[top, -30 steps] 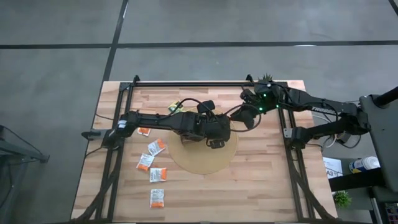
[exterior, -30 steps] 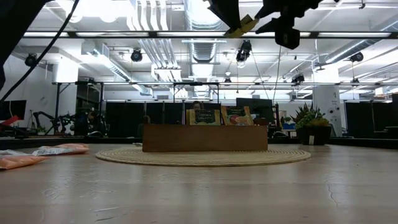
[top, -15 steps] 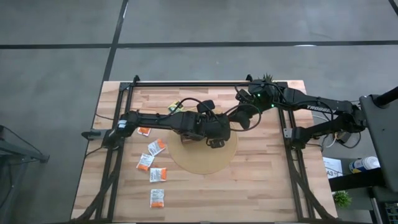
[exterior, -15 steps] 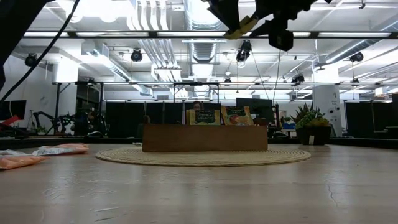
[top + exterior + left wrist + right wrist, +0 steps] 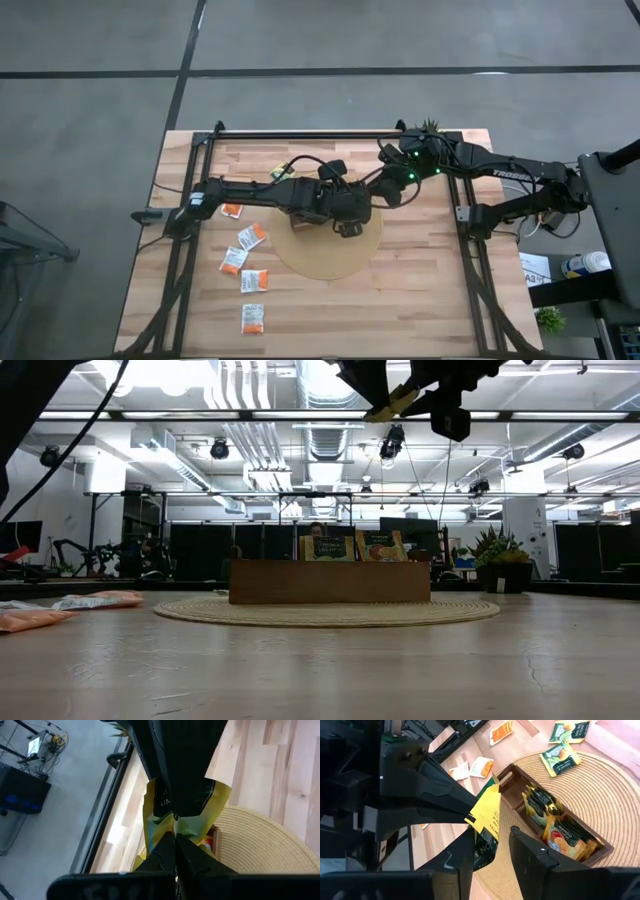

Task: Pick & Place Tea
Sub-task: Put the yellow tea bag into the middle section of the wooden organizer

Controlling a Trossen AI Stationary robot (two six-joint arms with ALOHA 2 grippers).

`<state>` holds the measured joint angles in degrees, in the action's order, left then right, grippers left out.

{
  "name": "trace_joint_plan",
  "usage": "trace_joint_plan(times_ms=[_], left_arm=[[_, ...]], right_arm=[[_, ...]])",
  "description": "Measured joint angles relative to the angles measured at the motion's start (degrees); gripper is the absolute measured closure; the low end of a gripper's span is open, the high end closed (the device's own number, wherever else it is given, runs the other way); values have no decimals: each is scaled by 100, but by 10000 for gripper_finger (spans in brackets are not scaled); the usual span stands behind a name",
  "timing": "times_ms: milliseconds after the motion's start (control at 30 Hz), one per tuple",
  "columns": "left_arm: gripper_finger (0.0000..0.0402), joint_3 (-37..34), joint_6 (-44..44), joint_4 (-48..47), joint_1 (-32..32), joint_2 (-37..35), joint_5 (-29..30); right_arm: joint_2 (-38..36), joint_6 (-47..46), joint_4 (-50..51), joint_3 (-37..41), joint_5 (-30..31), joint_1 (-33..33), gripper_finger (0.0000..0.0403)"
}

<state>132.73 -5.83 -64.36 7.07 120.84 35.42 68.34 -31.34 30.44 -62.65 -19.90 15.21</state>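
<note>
My left gripper (image 5: pixel 175 839) hangs high above the wooden tray (image 5: pixel 330 582), shut on a yellow-green tea sachet (image 5: pixel 155 815). My right gripper (image 5: pixel 491 833) has come up from the table's right. It is open, and its fingers stand on either side of the sachet's free, dark-labelled end (image 5: pixel 482 851); whether they touch it I cannot tell. The tray (image 5: pixel 600 840) rests on a round woven mat (image 5: pixel 330 255) with several sachets (image 5: pixel 555 822) standing in it. In the low view the held sachet (image 5: pixel 392 402) shows at the top edge. My left gripper pinches one end of the sachet (image 5: pixel 189 831) between its two shut fingers. They slant down toward the table's right, and the sachet sticks out past the fingertips toward my right gripper. It is lifted clear, well above the tray and mat.
Several orange-and-white sachets (image 5: pixel 250 260) lie on the bare wood left of the mat. A yellow-green one (image 5: pixel 283 172) lies near the far edge and one more (image 5: pixel 561 756) lies at the mat's edge. A small potted plant (image 5: pixel 428 127) stands at the far right. Black frame rails run along both sides.
My right gripper has edged toward the table's left, closing in on the left gripper and the sachet it holds. The left gripper and the sachet have stayed where they were.
</note>
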Motion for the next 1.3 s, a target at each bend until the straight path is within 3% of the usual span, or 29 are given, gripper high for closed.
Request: trace_joint_plan(times_ms=[133,300,400,567,767,967,1300], left_arm=[[402,0,1,18,0,0,-2],[402,0,5,11,0,0,-24],[400,0,-15,10,0,0,-234],[364,0,-251,5,-13,0,-684],[274,-2,-903,-415,-6,-73,-832],[201,-2,-1427,-817,26,-485,-1368],[186,-89,-1718,-876,199,-1395,-831]], right_arm=[[0,-16,2,0,46,-10,295],[0,149,-2,0,54,-103,375],[-2,183,23,6,53,-154,389],[-2,278,51,13,37,-161,394],[0,318,19,13,62,-156,395],[-2,480,48,13,52,-158,395],[7,659,55,11,-101,-277,395]])
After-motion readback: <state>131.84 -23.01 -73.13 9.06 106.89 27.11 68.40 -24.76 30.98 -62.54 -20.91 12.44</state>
